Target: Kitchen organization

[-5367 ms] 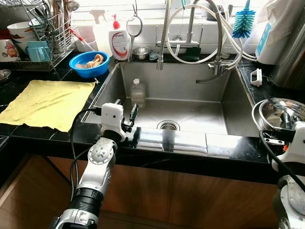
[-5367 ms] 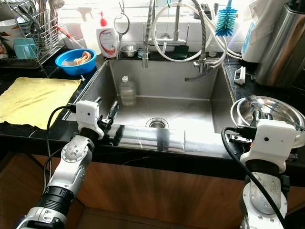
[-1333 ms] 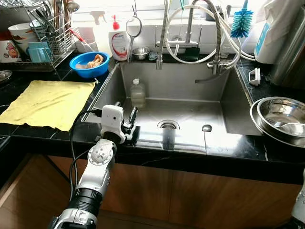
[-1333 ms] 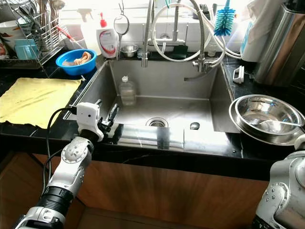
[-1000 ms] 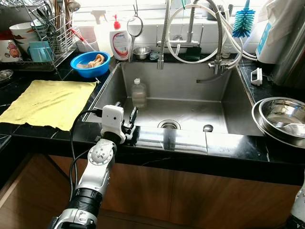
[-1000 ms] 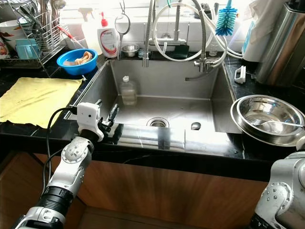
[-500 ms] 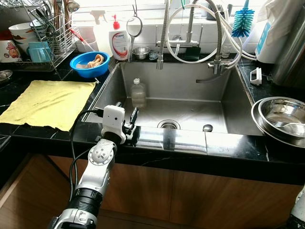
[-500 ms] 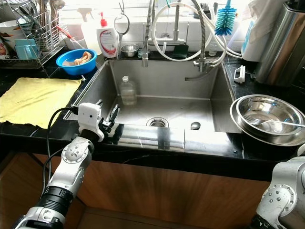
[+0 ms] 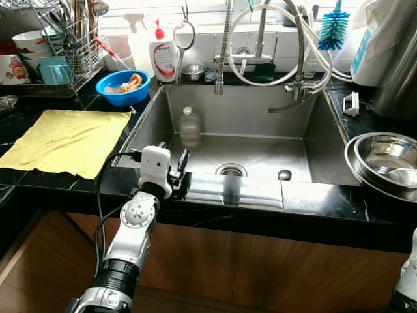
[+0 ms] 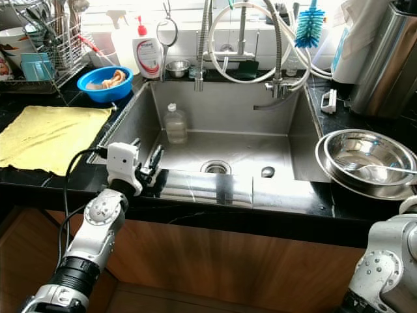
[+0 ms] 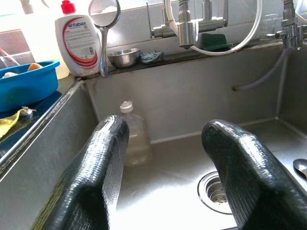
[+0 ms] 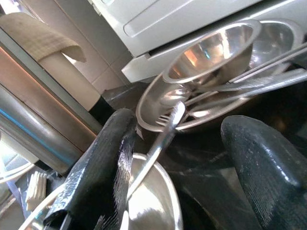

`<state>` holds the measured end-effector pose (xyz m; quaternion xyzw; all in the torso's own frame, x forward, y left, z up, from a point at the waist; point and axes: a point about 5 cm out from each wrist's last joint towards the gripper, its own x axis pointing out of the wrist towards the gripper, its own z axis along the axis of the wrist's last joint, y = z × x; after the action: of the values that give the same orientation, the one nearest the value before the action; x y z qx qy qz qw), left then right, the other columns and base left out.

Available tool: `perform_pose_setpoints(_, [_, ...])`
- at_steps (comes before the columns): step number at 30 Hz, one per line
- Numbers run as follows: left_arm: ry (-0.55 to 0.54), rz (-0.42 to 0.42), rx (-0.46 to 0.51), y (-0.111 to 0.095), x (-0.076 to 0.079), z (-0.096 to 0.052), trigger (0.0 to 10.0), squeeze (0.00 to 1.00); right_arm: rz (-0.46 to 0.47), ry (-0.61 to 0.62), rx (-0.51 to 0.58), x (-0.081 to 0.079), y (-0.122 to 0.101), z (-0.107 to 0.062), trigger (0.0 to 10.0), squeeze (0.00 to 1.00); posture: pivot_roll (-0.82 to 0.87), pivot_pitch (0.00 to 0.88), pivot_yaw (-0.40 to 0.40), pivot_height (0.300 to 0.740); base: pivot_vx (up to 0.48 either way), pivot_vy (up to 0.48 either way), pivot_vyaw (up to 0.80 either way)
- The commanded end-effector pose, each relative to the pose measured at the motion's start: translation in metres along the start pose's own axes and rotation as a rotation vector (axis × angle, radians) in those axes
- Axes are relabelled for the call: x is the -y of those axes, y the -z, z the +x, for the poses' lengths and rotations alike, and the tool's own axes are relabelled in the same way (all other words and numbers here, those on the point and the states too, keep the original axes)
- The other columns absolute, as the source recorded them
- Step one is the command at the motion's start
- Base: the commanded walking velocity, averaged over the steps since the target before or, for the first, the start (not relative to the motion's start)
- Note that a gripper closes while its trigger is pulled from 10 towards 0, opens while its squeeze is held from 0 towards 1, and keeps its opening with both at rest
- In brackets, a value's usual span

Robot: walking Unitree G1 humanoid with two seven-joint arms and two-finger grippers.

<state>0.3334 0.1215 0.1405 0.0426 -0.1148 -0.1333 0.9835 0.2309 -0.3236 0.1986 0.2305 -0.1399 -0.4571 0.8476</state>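
Note:
My left gripper (image 9: 180, 168) rests open on the front edge of the steel sink (image 9: 326, 140), with nothing between its fingers (image 11: 96, 172). It looks into the basin, where a clear plastic bottle (image 9: 189, 127) stands at the back left. A small spoon (image 9: 284, 175) lies to the right of the drain (image 9: 230, 170). Stacked steel bowls (image 9: 386, 160) holding a utensil sit on the counter at the right. My right arm (image 10: 389, 267) is at the counter's right end. Its gripper (image 12: 192, 158) is open beside steel bowls (image 12: 153, 206) and a utensil handle (image 12: 160, 143), holding nothing.
A yellow cloth (image 9: 65, 138) lies flat on the black counter at the left. Behind it are a blue bowl (image 9: 122, 86), a dish rack (image 9: 62, 45) and a soap bottle (image 9: 164, 59). Faucet hoses (image 9: 273, 45) arch over the sink. A blue brush (image 9: 333, 29) stands at the back right.
My right gripper, which was up beside the steel bowls, has moved farther to the right. A spoon now lies in the sink by the drain. The left arm has barely moved.

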Motion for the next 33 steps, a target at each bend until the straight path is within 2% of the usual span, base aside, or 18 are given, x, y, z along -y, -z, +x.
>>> perform_pose_setpoints(1, [0.005, 0.023, 0.014, -0.002, -0.003, -0.002, 10.0, 0.0, 0.014, -0.018, -0.004, -0.006, 0.0, 0.004, 10.0, 0.0, -0.07, 0.0, 0.067, 0.74, 0.0, 0.0, 0.0])
perform_pose_setpoints(7, [0.0, 0.025, 0.013, -0.002, -0.004, -0.002, 10.0, 0.0, 0.021, -0.057, -0.024, -0.016, 0.005, 0.01, 10.0, 0.0, -0.07, 0.0, 0.067, 0.74, 0.0, 0.0, 0.0])
perform_pose_setpoints(8, [0.0, 0.025, 0.013, -0.002, -0.004, -0.002, 10.0, 0.0, 0.02, -0.062, -0.026, -0.017, 0.005, 0.011, 9.3, 0.0, -0.07, 0.0, 0.067, 0.74, 0.0, 0.0, 0.0])
perform_pose_setpoints(9, [-0.001, 0.025, 0.013, -0.002, -0.004, -0.002, 10.0, 0.0, 0.019, -0.064, -0.027, -0.017, 0.006, 0.011, 9.3, 0.0, -0.07, 0.0, 0.067, 0.74, 0.0, 0.0, 0.0])
perform_pose_setpoints(10, [-0.001, 0.025, 0.013, -0.002, -0.004, -0.002, 10.0, 0.0, 0.019, -0.066, -0.03, -0.018, 0.006, 0.011, 0.0, 0.0, -0.07, 0.0, 0.067, 0.74, 0.0, 0.0, 0.0])
perform_pose_setpoints(33, [-0.02, 0.018, 0.014, -0.003, -0.007, -0.004, 10.0, 0.0, 0.031, -0.131, -0.03, -0.031, 0.009, 0.014, 0.0, 0.0, -0.06, 0.0, 0.058, 0.74, 0.0, 0.0, 0.0])
